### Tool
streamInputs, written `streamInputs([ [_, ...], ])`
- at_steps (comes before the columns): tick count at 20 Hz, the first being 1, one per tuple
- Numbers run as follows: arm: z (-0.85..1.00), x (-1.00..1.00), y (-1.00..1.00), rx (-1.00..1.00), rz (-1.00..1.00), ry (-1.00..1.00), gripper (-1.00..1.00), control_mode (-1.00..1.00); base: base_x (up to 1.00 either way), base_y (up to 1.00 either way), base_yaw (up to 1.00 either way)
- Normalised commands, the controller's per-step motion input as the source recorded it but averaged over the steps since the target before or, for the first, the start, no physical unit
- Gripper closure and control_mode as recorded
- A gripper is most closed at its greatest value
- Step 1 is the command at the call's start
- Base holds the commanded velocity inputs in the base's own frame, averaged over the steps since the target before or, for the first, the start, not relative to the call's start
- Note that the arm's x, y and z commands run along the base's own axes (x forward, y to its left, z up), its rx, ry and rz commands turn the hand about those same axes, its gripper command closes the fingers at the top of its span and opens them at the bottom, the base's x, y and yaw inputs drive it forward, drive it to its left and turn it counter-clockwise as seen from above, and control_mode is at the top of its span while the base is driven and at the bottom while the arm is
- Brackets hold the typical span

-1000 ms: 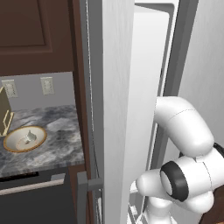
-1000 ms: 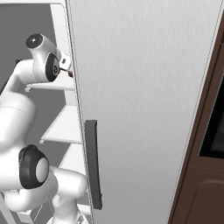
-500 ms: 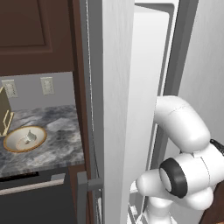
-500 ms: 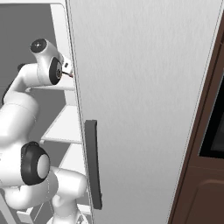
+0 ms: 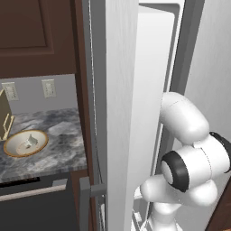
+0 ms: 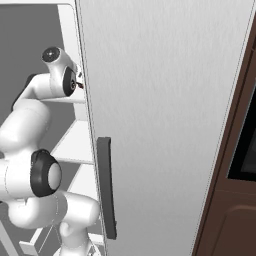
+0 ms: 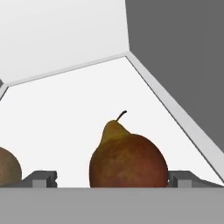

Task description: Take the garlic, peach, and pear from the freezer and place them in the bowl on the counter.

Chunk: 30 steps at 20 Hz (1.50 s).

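While the arm reaches into the freezer (image 5: 155, 54), its tool (image 7: 111, 179) stands wide, holding nothing; the pear (image 7: 127, 159) sits upright on the white shelf (image 7: 78, 96), dead ahead between the fingertips (image 7: 41, 178), stem up.

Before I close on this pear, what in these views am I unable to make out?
- Pear, hand view: its base is hidden behind the grey bar, so contact with the shelf is unseen.
- Brownish fruit, hand view: cropped by the left edge; kind unclear.
- Gripper: in the left base view the freezer door hides it.
- Bowl, left base view: its pale content is too small to identify.
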Motion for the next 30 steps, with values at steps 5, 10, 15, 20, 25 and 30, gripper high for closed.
streamInputs([
  [5, -0.18, 0.31, 0.0, 0.0, 0.0, 0.0, 1.0, -1.0, 0.0, 0.0, 0.0],
  [10, -0.08, 0.14, 0.0, 0.0, 0.0, 0.0, 1.0, -1.0, 0.0, 0.0, 0.0],
  [15, 0.07, -0.11, 0.0, 0.0, 0.0, 0.0, 1.0, -1.0, 0.0, 0.0, 0.0],
  [20, 0.15, -0.27, 0.05, 0.0, 0.0, 0.0, 1.0, -1.0, 0.0, 0.0, 0.0],
  [25, 0.25, -0.29, 0.02, 0.0, 0.01, 0.04, 1.0, -1.0, 0.0, 0.0, 0.0],
  [30, 0.21, -0.6, 0.0, 0.0, 0.08, 0.07, 1.0, -1.0, 0.0, 0.0, 0.0],
])
